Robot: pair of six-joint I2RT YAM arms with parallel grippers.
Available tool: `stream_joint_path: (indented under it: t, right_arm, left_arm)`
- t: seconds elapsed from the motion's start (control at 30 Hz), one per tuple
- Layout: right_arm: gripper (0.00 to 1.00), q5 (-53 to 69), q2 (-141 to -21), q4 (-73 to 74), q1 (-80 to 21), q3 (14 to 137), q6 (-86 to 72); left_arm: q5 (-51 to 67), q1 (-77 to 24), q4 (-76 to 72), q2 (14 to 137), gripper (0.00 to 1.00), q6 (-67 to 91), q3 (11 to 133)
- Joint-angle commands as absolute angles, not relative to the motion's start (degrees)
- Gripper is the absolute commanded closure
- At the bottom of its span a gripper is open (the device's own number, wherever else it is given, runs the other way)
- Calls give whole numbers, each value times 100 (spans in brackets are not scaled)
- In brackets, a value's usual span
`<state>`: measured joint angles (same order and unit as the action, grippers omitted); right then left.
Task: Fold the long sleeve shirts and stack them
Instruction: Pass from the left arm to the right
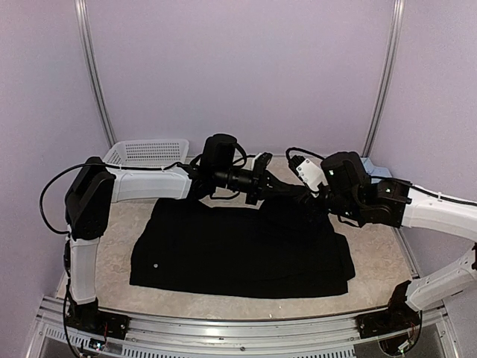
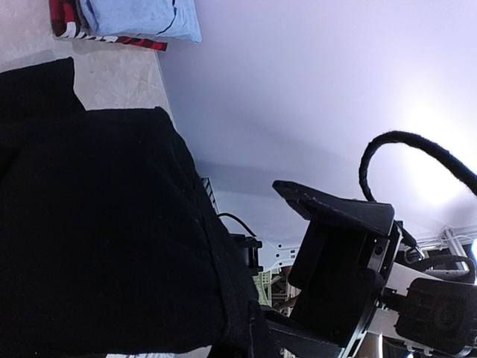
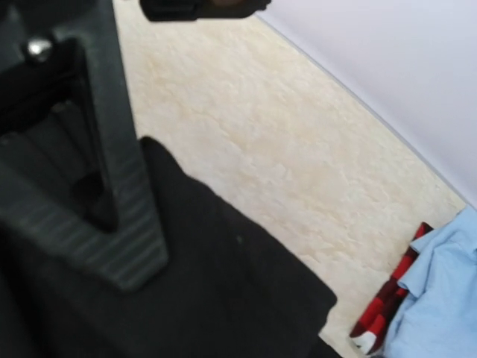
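Right claw (image 1: 305,198) closest to lens, jaws spread, ribbed finger (image 3: 123,224) over far edge of large plain black long sleeve shirt (image 1: 238,250). Shirt lies across beige tabletop (image 1: 119,224), long axis left-right. Left claw (image 1: 267,186) clenched, apparently pinching that same edge, just beside. Light blue shirt (image 3: 440,298) on red-and-black shirt (image 3: 387,306) sit off black shirt's far right corner; white plastic mesh basket (image 1: 145,151) off its far left. Pull toward its near edge looks unobstructed.
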<state>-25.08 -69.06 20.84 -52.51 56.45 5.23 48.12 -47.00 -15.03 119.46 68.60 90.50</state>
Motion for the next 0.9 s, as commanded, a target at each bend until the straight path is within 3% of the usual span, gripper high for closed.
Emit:
stream_joint_path:
  t: [0.0, 0.23, 0.5, 0.63, 0.77, 0.83, 0.87]
  right_arm:
    - [30, -2947, -7145, 2303, -5352, 5865, 766]
    - [31, -2872, -7291, 2197, -5358, 5982, 926]
    - [42, -3067, -7629, 2033, -5349, 6014, 1111]
    - [62, -3078, -7637, 1964, -5322, 6023, 1134]
    - [100, -3070, -7485, 1926, -5307, 5989, 1134]
    - [100, -3077, -7367, 1925, -5309, 5941, 1141]
    - [100, -3060, -7272, 1936, -5303, 5909, 1134]
  left_arm:
    - [4939, -4736, -1515, 11972, 100, 6838, 9145]
    - [5033, -4767, -1727, 11947, 100, 6964, 9044]
    - [5132, -4814, -1889, 11877, 100, 7032, 8922]
    - [5141, -4812, -1898, 11832, 100, 7023, 8847]
    - [5109, -4751, -1937, 11779, 100, 6940, 8669]
    - [5079, -4703, -1898, 11739, 99, 6740, 8612]
    - [5028, -4672, -1853, 11681, 92, 6587, 8568]
